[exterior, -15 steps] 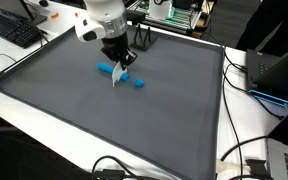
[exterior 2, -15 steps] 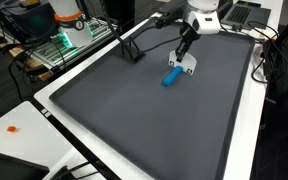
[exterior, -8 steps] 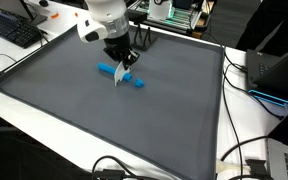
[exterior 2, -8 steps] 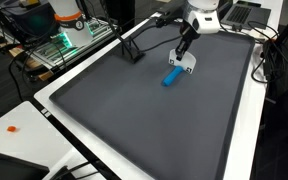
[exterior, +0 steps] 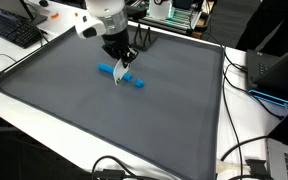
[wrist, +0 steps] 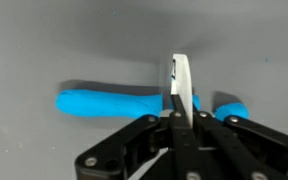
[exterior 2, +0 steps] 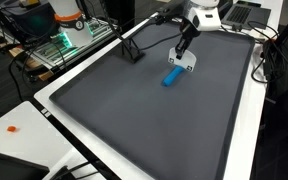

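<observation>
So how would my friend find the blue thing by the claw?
Find the big dark grey mat on the white table. Near its far side the shut claw points down, and the blue stick lies flat at its tip. It's the longer of the two bright blue things there; the nearby stand is black.

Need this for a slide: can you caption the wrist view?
Shut gripper over a long blue piece, a smaller blue piece beside it, on a grey mat.

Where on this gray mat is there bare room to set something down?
The gray mat is bare between the long blue piece and the keyboard, and from the small blue piece out to its rims. It is crowded only under the shut tool and by the black stand near the far rim.
</observation>
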`<act>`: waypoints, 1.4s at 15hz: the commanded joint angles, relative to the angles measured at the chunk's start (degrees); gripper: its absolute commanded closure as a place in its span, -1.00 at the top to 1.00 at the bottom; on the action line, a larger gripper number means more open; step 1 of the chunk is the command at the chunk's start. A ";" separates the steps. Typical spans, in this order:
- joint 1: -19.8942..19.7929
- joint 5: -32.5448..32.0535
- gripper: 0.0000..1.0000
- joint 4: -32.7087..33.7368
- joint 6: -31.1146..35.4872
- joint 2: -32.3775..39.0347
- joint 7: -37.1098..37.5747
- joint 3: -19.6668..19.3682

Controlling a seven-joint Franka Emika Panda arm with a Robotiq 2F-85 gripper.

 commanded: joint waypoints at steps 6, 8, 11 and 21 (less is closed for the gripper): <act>-1.57 -0.44 -0.98 -1.26 -1.13 -3.75 -0.62 -0.86; -1.79 -0.74 -0.98 -1.35 -0.93 -3.47 -0.49 -1.25; -2.07 -0.99 -0.98 -1.79 -0.45 -2.96 -0.66 -1.59; -2.11 -1.32 -0.98 -2.60 1.40 -0.33 -0.94 -1.61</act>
